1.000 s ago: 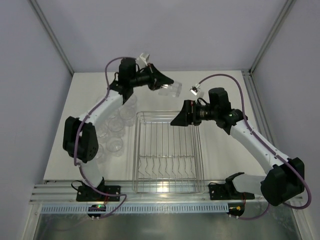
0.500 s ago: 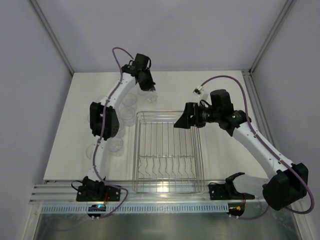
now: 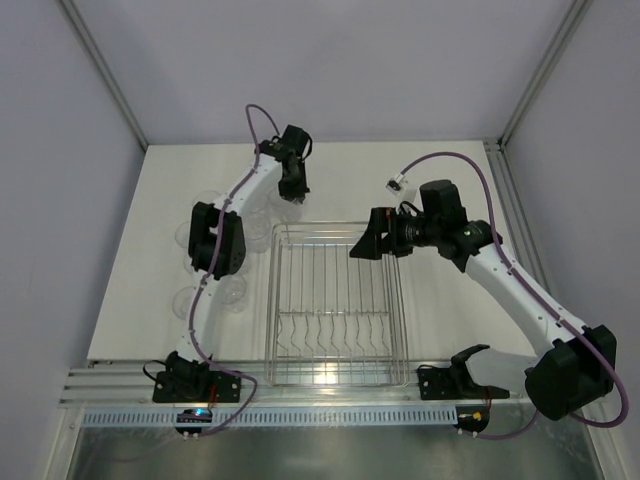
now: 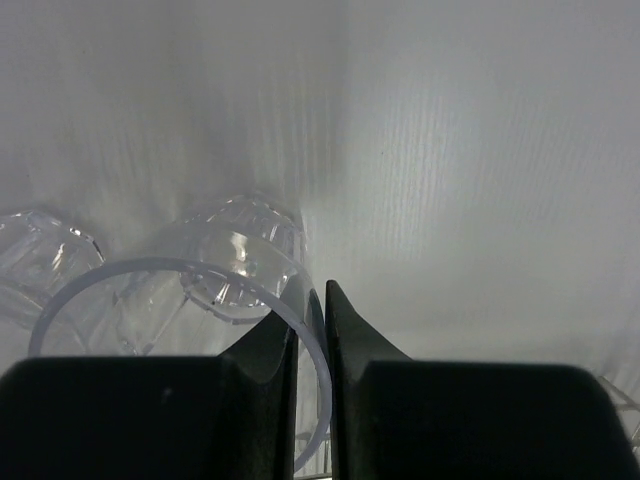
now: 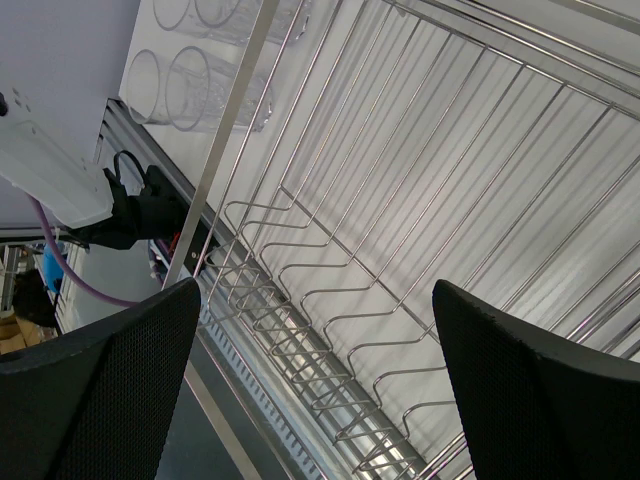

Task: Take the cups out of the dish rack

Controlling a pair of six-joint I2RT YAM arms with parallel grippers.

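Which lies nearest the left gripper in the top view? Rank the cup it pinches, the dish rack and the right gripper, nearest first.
1. cup: its wall is pinched by the left gripper itself.
2. dish rack: its far rim lies just toward the bases from that gripper.
3. right gripper: open, over the rack's far right corner.

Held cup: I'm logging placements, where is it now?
In the top view, the cup is gripped in the left tool beyond the far-left corner of the dish rack, beside other cups on the table.
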